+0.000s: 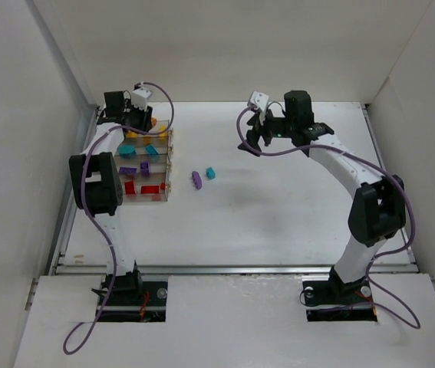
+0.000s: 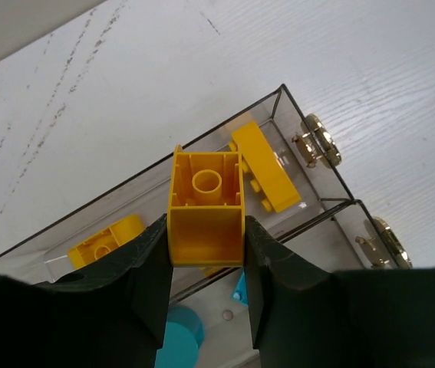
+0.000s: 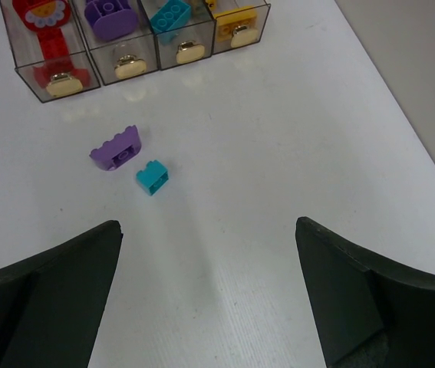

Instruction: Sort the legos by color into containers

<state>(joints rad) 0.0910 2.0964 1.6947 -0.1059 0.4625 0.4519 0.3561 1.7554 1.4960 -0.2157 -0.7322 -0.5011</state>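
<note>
Holding a yellow brick pinched in my L gripper, directly over the yellow bin, so I'd just drop it straight down. R gripper is wide open & empty; purple brick & teal brick lie ahead-left of it, closer to it than to L gripper

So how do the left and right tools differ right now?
The left tool is shut on a yellow brick; the right tool is wide open and empty. The left tool hangs over the yellow bin; the right tool hangs over the table, a purple brick and a teal brick ahead of it. Both are black and two-fingered.
</note>
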